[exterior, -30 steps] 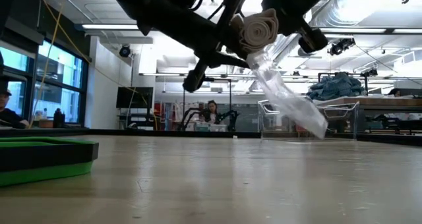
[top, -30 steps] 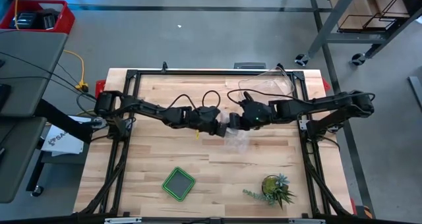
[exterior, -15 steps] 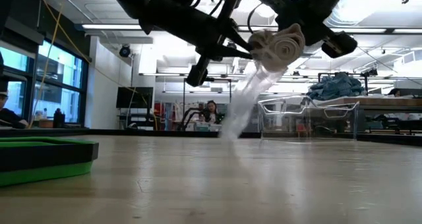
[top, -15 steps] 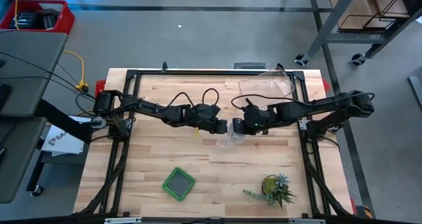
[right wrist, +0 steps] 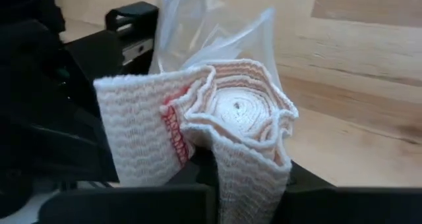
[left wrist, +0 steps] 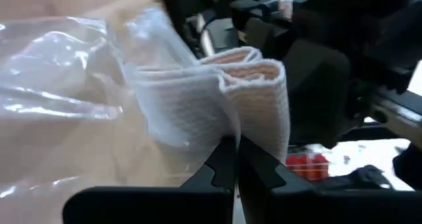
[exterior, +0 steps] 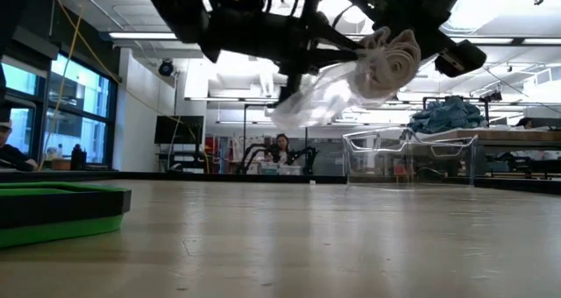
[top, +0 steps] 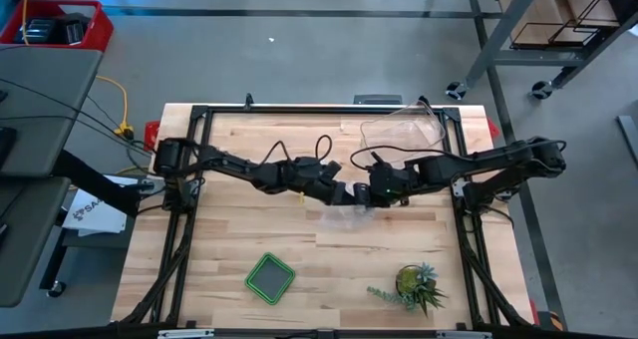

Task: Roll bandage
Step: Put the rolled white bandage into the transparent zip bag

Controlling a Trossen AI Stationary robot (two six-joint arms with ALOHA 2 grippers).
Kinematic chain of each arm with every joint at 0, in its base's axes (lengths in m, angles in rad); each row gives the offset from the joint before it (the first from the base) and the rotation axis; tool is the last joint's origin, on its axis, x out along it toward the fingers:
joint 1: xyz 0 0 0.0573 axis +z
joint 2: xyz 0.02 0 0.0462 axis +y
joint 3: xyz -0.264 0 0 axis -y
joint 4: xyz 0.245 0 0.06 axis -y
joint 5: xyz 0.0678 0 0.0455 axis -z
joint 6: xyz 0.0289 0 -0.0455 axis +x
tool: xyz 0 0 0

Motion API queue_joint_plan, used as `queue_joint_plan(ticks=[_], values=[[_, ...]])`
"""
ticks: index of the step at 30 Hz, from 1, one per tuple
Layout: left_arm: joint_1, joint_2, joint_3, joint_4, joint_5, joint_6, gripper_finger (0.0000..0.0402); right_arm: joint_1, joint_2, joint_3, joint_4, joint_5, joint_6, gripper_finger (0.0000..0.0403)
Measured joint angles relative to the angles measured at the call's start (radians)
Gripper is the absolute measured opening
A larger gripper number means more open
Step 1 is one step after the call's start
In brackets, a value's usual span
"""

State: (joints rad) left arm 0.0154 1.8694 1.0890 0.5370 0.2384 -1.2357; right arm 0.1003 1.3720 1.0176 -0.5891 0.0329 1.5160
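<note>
Both grippers meet at centre of the high view, above the table (top: 239, 229).
Right gripper (right wrist: 245, 159) pinches the bandage (right wrist: 224, 125); left gripper (left wrist: 236, 159), pressed together, pinches the bag (left wrist: 59, 85).

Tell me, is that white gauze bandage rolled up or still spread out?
Mostly rolled. The white gauze bandage shows a tight spiral of layers at its end, with a loose outer flap. The right gripper holds it above the table.

text: partly legible | where: white sheet (top: 88, 211) lying on the floor beside the table's left edge, high view | what is read: dark letters beginning "SA", the rest too blurred to read | elsewhere: no label, brand, number or sign can be read
</note>
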Motion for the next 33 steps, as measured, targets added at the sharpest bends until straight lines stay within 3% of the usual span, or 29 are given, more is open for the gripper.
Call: queue_joint_plan(ticks=[9,14,19,25,33], values=[[-0.001,0.065,-0.015,0.335,0.012,-0.047,0.0000,0.014,-0.063,0.000,0.018,0.031,-0.028,0.0033],[-0.010,0.173,-0.059,0.656,-0.022,-0.222,0.0000,0.011,-0.079,0.000,0.023,0.059,-0.037,0.0033],[-0.042,0.321,-0.066,1.017,-0.146,-0.398,0.0000,0.011,-0.097,0.000,0.054,0.028,-0.054,0.0033],[-0.060,0.337,-0.043,1.036,-0.201,-0.463,0.0000,0.002,-0.144,-0.003,0.069,0.024,-0.063,0.0033],[-0.036,0.335,0.057,1.032,-0.090,-0.457,0.0000,-0.004,-0.111,0.000,0.124,0.023,-0.101,0.0033]])
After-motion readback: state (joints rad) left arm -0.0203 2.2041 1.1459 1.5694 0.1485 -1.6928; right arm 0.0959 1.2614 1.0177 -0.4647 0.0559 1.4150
